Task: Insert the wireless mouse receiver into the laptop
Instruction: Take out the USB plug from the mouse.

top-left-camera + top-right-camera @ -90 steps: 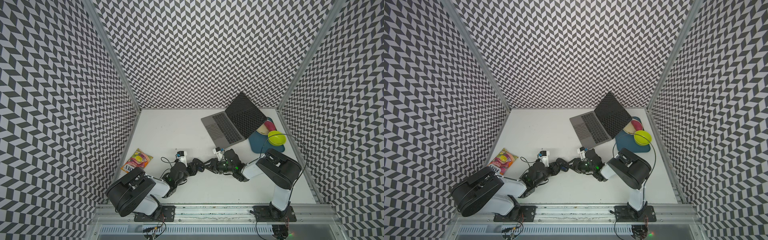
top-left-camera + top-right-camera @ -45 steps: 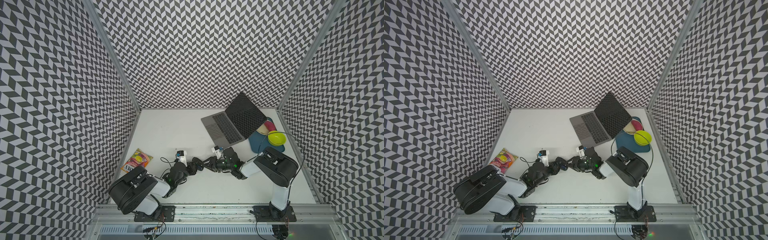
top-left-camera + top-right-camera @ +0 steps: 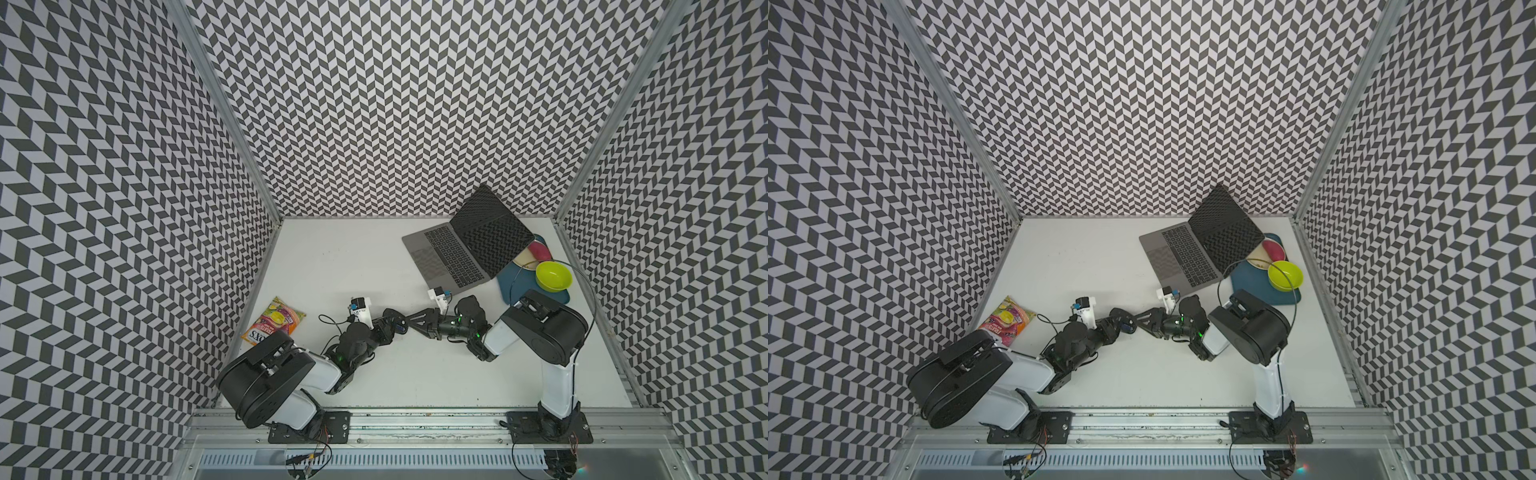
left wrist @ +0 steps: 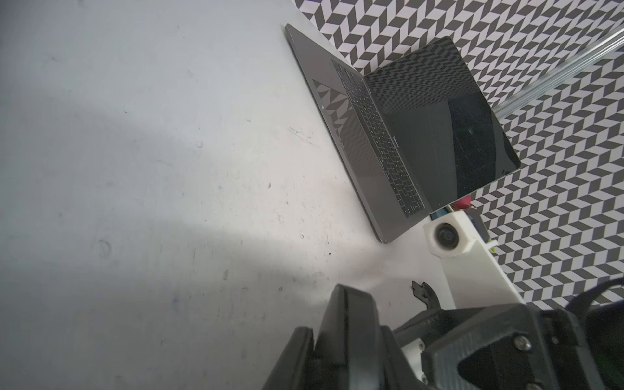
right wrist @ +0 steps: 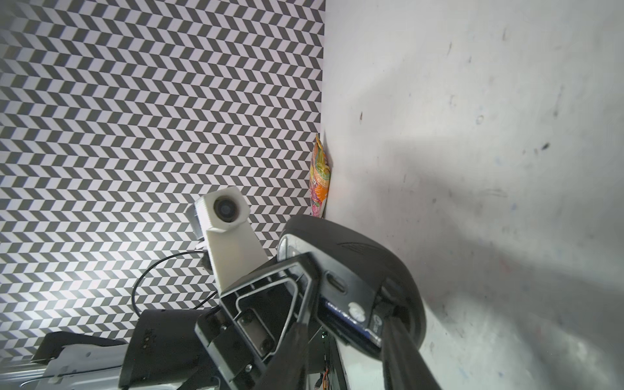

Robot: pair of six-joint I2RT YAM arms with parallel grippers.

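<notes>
The job is at an early stage: nothing is plugged into the laptop (image 3: 453, 257), which in both top views stands open at the far right of the table (image 3: 353, 257), its near corner close to the right gripper's wrist camera. The 2 grippers meet near the middle of the table, toward its front. The left gripper (image 4: 337, 364) is clamped on the black mouse (image 5: 354, 250), with the mouse's underside turned toward the right gripper (image 5: 347, 351). No loose cover shows on the table beside them, so whether the battery bay is bare I cannot tell. The right gripper's jaws stand partly apart at the mouse; whether they pinch anything I cannot tell. The receiver is too small to make out and is most likely inside the bay. Left to do: pull it out, carry it across to the laptop, line it up with a socket and push it in.
</notes>
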